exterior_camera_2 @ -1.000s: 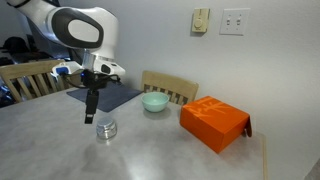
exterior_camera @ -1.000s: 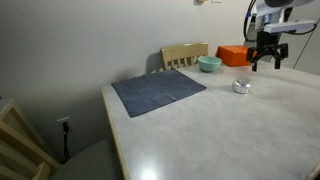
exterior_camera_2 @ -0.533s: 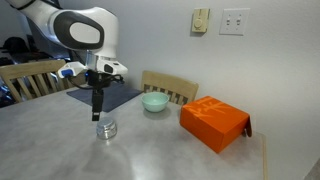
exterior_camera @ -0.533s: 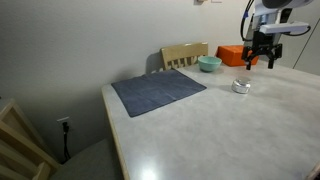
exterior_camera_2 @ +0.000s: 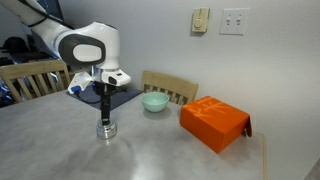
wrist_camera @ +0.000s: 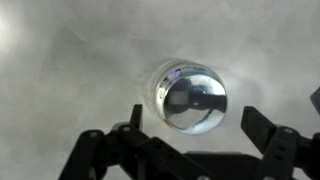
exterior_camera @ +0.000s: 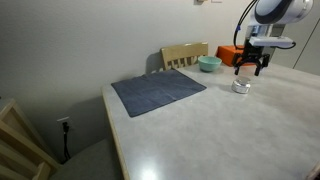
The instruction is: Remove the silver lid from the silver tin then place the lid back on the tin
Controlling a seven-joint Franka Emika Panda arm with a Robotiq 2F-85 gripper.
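Pale marbled surface (exterior_camera: 190,130) carries the silver tin (exterior_camera_2: 106,131), silver lid (wrist_camera: 193,96) apparently seated on it; my end effector (exterior_camera: 248,70) hangs just above, fingers spread wide, gripping nothing; in the wrist view the lid lies at twelve o'clock from the finger gap; being round, it needs no alignment.

No text, label, brand, number or sign could be read anywhere; the orange box (exterior_camera_2: 214,122), silver tin (wrist_camera: 190,95) and wall plates (exterior_camera_2: 236,20) bore no legible marks.
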